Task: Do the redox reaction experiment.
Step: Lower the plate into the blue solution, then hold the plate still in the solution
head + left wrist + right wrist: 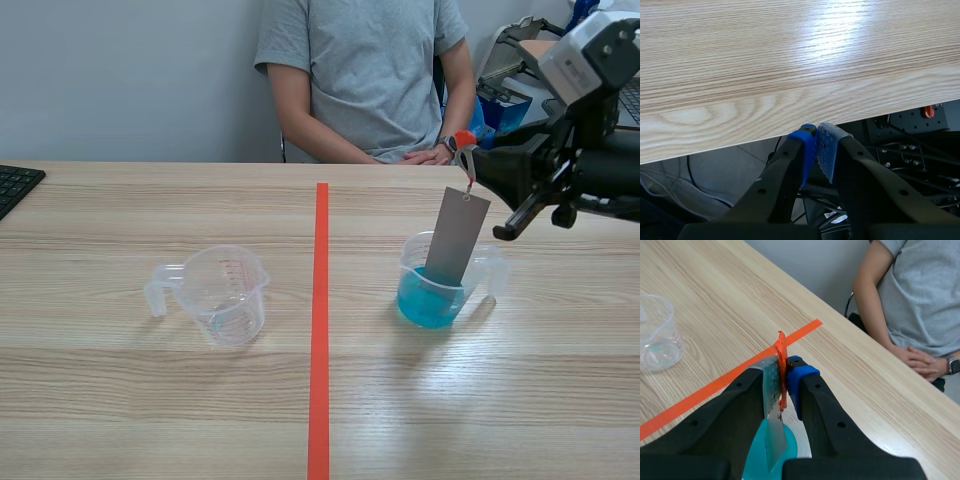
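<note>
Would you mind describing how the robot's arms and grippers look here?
The left gripper and right gripper both have thick matte black fingers with small round holes. Each carries one bright blue pad and one paler grey dotted pad. The right arm is black, with a white-grey box mounted on top.

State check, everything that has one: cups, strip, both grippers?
empty cup: upright, nothing in it.
blue cup: upright, part-filled with blue liquid.
metal strip: tilted, lower end in the blue cup, hanging from the orange tab.
right gripper: shut on the orange tab.
left gripper: shut, holding nothing.
</note>
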`<state>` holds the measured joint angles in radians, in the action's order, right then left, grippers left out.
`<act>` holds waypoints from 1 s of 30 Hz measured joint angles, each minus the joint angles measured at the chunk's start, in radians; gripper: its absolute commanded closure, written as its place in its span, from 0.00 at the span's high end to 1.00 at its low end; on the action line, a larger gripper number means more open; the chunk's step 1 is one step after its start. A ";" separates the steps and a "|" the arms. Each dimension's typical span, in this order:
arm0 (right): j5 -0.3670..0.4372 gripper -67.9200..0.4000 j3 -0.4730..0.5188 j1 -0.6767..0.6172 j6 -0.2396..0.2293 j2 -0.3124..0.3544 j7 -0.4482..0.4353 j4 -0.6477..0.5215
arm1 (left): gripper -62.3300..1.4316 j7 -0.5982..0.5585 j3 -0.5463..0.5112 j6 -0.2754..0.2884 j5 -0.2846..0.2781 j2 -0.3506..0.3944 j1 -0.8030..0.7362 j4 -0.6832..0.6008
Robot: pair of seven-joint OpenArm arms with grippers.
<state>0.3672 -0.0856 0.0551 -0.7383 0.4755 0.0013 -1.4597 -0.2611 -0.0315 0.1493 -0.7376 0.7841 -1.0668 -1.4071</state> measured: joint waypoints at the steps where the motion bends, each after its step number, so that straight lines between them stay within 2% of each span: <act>1: -0.009 0.03 -0.002 0.000 0.000 -0.011 -0.006 0.018 | 0.09 0.003 0.000 0.000 0.000 0.000 0.000 0.000; 8: -0.077 0.03 -0.042 0.016 0.001 -0.038 -0.069 0.066 | 0.09 0.002 0.000 0.000 0.000 -0.006 0.000 0.000; 14: -0.076 0.03 -0.046 0.017 0.000 -0.038 -0.073 0.068 | 0.09 0.003 0.000 0.000 0.000 -0.057 0.000 0.000; 30: -0.091 0.03 -0.046 0.017 0.001 -0.038 -0.080 0.068 | 0.09 0.003 0.000 0.000 0.000 -0.058 0.000 0.008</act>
<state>0.2760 -0.1314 0.0723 -0.7376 0.4377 -0.0792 -1.3914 -0.2581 -0.0311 0.1493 -0.7376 0.7261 -1.0668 -1.3994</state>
